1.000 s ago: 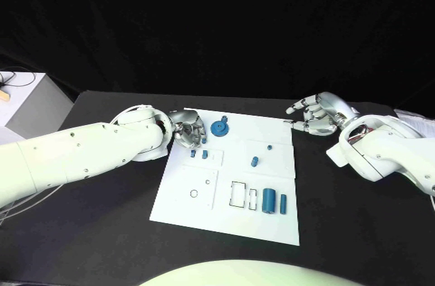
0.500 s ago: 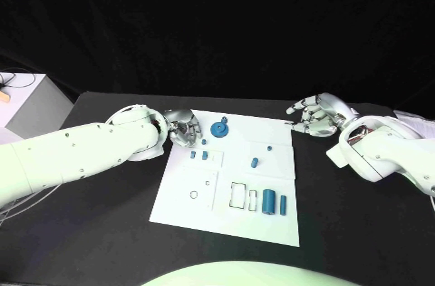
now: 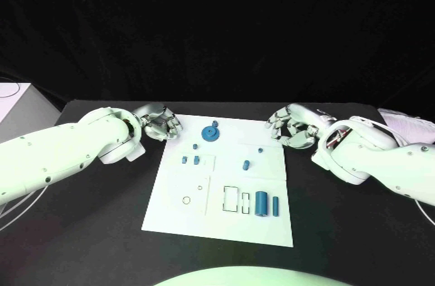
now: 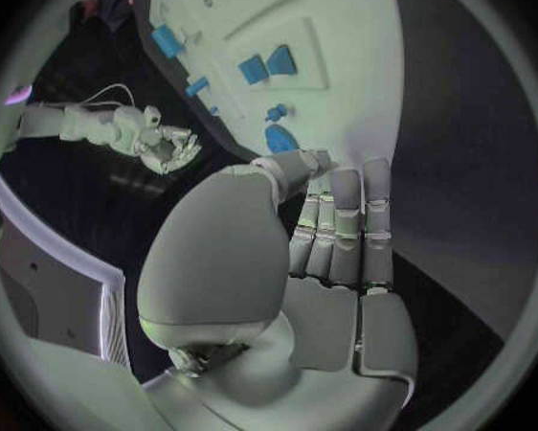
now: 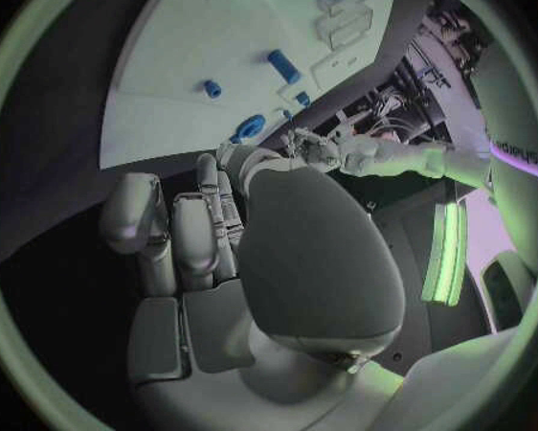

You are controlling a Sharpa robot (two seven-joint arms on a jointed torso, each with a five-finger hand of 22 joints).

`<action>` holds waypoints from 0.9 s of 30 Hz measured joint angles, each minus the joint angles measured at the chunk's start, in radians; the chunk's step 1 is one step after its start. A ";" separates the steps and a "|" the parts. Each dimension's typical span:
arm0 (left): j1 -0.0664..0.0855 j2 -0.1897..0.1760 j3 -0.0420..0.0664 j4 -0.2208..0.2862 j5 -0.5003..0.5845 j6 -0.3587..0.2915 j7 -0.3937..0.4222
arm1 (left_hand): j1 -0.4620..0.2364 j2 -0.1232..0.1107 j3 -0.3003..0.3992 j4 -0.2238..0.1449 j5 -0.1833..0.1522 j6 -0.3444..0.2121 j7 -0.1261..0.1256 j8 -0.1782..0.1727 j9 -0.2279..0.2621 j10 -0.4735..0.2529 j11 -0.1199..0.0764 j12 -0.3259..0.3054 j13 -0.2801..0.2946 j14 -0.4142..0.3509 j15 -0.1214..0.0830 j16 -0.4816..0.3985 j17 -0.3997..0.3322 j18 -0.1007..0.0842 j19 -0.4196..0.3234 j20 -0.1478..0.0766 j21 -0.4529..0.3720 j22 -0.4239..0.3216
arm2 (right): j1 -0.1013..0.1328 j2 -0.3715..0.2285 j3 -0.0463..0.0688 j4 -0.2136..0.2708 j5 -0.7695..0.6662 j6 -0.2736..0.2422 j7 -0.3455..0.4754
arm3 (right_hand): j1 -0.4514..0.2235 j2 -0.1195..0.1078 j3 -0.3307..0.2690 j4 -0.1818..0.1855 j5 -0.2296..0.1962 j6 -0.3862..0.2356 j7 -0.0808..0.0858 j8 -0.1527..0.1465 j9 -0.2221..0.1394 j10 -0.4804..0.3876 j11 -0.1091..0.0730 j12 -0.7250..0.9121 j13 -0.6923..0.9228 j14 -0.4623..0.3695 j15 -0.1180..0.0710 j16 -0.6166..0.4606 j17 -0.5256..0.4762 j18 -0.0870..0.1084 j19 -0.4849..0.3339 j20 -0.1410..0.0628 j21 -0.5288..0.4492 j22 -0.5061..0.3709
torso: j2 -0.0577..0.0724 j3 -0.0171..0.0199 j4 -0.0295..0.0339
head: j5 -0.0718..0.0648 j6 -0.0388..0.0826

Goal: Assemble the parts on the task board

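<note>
— How many parts on the task board (image 3: 227, 210)?

— One round blue disc (image 3: 210, 133) near the far edge, two small blocks (image 3: 190, 159) below it, two small pegs (image 3: 246, 165) mid-board, and two cylinders lying flat beside a rectangular slot (image 3: 233, 198).

— And the hands?

— The left hand (image 3: 159, 122) sits at the board's far left corner, the right hand (image 3: 291, 125) at its far right corner; both have their fingers curled in, holding nothing.

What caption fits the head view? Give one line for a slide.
Both hands, left and right, flank the board and its blue parts, holding nothing.
</note>
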 measured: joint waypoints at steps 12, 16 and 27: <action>0.000 -0.073 0.003 0.104 0.485 0.051 0.225 | -0.041 -0.005 -0.076 0.002 0.000 0.006 -0.006 -0.005 0.014 -0.016 0.024 -0.092 -0.070 -0.174 0.044 -0.277 -0.148 0.000 -0.149 0.050 -0.223 -0.121 | -0.043 0.048 -0.003 -0.009 -0.324 0.064 -0.078 | -0.037 -0.012 0.009 -0.009 -0.010 0.009 -0.005 -0.004 0.000 0.014 -0.003 -0.066 -0.079 0.013 -0.002 0.000 0.005 0.000 0.013 -0.005 0.009 0.002 | 0.000 -0.0029 0.0029 | -0.042 0.009; -0.001 -0.086 0.003 0.120 0.573 0.067 0.278 | -0.037 0.000 -0.079 0.004 0.000 0.009 -0.002 -0.005 0.015 -0.008 0.023 -0.096 -0.071 -0.174 0.044 -0.282 -0.153 0.000 -0.149 0.050 -0.230 -0.127 | -0.049 0.063 -0.003 -0.017 -0.379 0.077 -0.108 | -0.045 -0.012 0.009 -0.009 -0.010 0.009 -0.005 -0.008 0.000 0.017 0.000 -0.079 -0.095 0.016 0.001 0.000 0.005 0.000 0.016 -0.001 0.009 0.002 | 0.001 -0.0029 0.0035 | -0.044 0.010; -0.001 -0.098 0.003 0.136 0.680 0.070 0.339 | -0.041 0.004 -0.085 0.004 0.000 0.013 0.001 -0.005 0.015 -0.004 0.026 -0.105 -0.073 -0.174 0.044 -0.284 -0.155 0.000 -0.149 0.050 -0.235 -0.131 | -0.061 0.105 -0.004 -0.040 -0.452 0.097 -0.162 | -0.051 -0.006 0.016 -0.016 -0.010 0.027 -0.005 -0.008 0.001 0.031 0.003 -0.090 -0.115 0.020 0.005 0.006 0.010 0.000 0.023 -0.001 0.018 0.002 | 0.002 -0.0030 0.0039 | -0.045 0.006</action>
